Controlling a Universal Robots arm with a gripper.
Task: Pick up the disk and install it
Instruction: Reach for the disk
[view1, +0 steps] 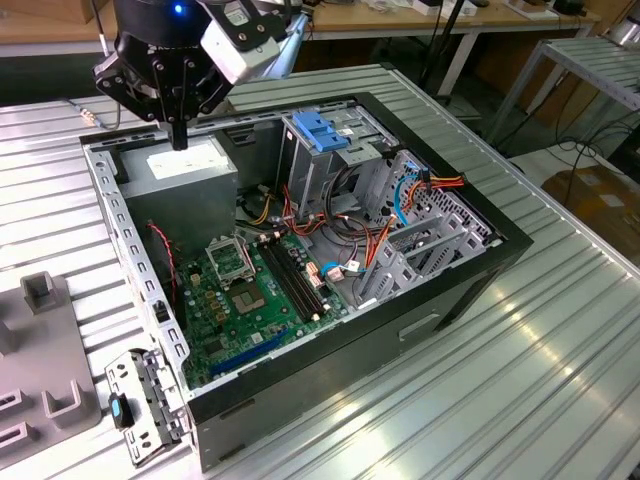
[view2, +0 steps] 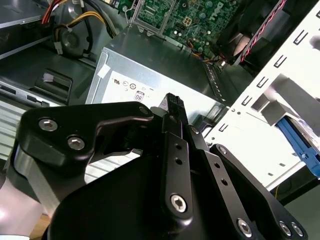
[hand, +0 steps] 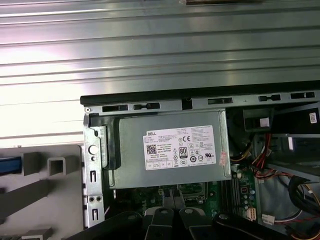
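Ribbed metal tabletop (view1: 560, 340) carries an open computer case (view1: 320, 385), laid on its side with the panel off, presumably so the arm can reach inside from above. Within the case, the motherboard (view1: 240, 300) lies flat on the floor. A grey cage with a blue plastic top (view1: 322, 135) stands by the far wall, likely the bay meant to take a drive. The power supply box (view1: 185, 170) with its white sticker fills a far corner.

The gripper (view1: 180, 138) hangs point-down just above that box, near the case's rim. In the second wrist view its fingers (view2: 172, 107) look pressed together with nothing between them, so I judge it empty.

The disk (hand: 9, 164), as far as I can judge, is the blue-edged thing on the grey fixture (hand: 45, 190) just outside the case, beside the wall nearest the power supply box; little of it shows. Such a fixture probably keeps it at a known spot for a clean grasp, and the pick-up looks not yet done
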